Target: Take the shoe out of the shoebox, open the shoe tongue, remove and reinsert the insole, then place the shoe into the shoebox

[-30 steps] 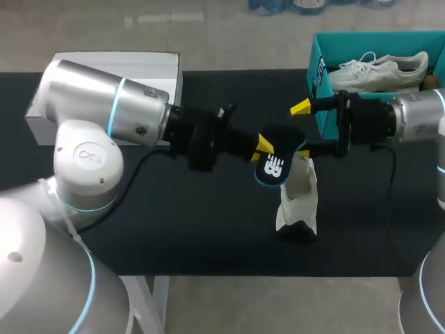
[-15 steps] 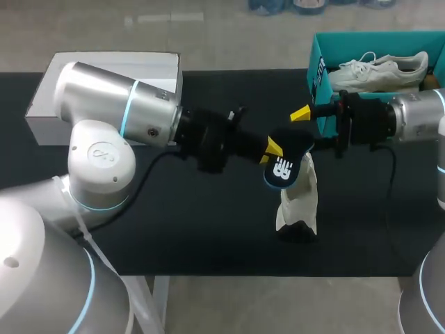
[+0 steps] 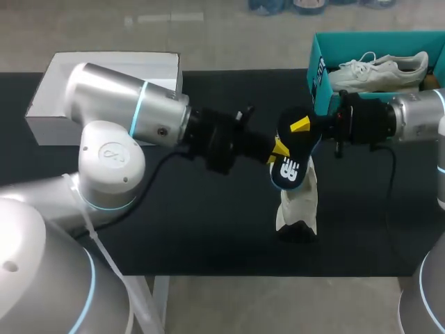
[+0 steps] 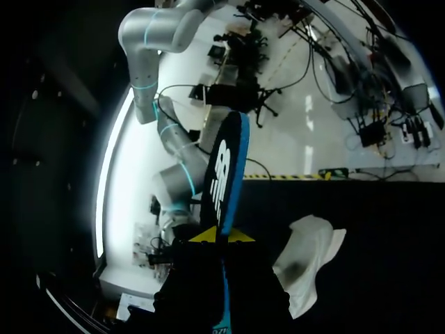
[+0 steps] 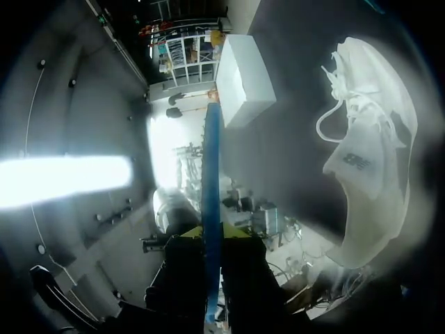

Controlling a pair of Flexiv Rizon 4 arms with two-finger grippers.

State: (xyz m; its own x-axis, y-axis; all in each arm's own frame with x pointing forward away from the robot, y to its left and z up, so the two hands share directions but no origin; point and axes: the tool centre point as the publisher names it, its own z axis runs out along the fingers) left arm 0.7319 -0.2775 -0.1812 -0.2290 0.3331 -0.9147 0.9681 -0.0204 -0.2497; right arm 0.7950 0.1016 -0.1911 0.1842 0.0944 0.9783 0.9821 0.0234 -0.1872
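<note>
Black table (image 3: 174, 229): matte, plain and flat, spanning the head view from side to side, with straight far and near edges. Visible in both wrist views as dark ground. White box (image 3: 115, 62): rectangular, unmarked, resting at the far left corner of the table, long side parallel to the far edge. Near side partly hidden in the head view. Shown whole in the right wrist view as a pale, straight-sided block lying flat on the dark table. Open or closed top: cannot be told.
</note>
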